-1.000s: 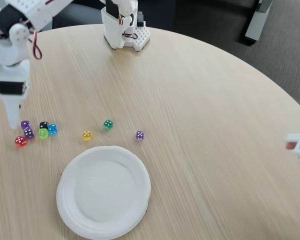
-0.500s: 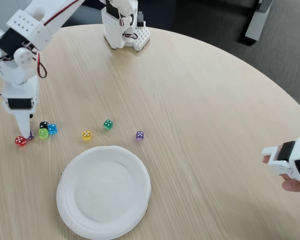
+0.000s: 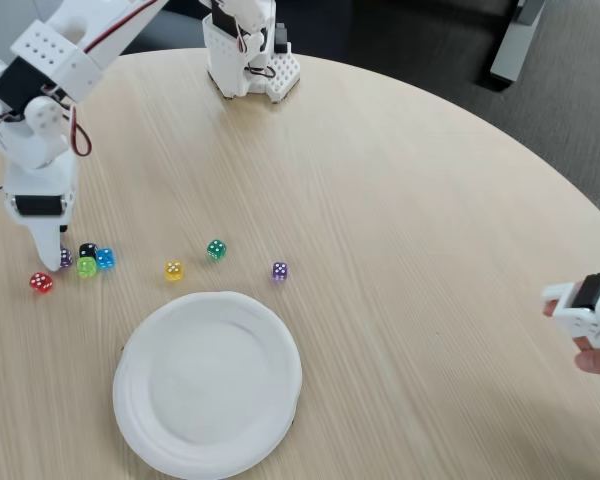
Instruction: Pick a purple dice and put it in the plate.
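Fixed view. No brand, label or legible writing is seen; the only markings are the white pips on the dice.

A round, pale wood-grain table [image 3: 400, 220] is shown from above. The white arm base [image 3: 248, 50] is mounted at the far edge, and the arm is extended to the left of the picture. The gripper [image 3: 48, 262] is pointed straight down with its tip at the table surface, pressed against a cluster of dice. Whether its fingers are parted or closed on anything cannot be told, since they are seen as a single white tip.

A purple die [image 3: 65, 258] is partly seen just to the right of the tip, touching it. Beside it lie a black die [image 3: 88, 250], a blue die [image 3: 104, 258] and a green die [image 3: 86, 267]; a red die [image 3: 41, 283] lies just below and left of the tip. Further right, apart from one another, are a yellow die [image 3: 173, 270], a teal die [image 3: 215, 249] and a second purple dice [image 3: 279, 270]. The plate [image 3: 270, 395] lies near the front edge, with no die on it.

At the right edge a person's hand [image 3: 598, 355] is seen holding a white and black device [image 3: 590, 305].

Compared with half a second earlier, the gripper is barely displaced at the cluster, and the device and hand are shifted rightward and slightly up.
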Motion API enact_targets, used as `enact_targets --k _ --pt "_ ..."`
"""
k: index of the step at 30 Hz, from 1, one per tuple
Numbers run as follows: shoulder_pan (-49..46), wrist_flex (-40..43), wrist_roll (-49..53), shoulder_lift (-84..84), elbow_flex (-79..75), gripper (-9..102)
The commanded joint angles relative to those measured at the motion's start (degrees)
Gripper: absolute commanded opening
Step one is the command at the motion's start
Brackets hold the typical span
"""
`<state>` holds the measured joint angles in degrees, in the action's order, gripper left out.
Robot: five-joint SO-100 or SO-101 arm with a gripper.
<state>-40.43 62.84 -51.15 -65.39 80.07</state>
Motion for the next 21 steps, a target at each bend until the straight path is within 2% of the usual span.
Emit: enact_targets --k 1,21 --pt "-0.1 -0.6 -0.3 -0.4 -1.5 19" --pt "-0.3 -0.1 0.2 -0.4 -1.0 13"
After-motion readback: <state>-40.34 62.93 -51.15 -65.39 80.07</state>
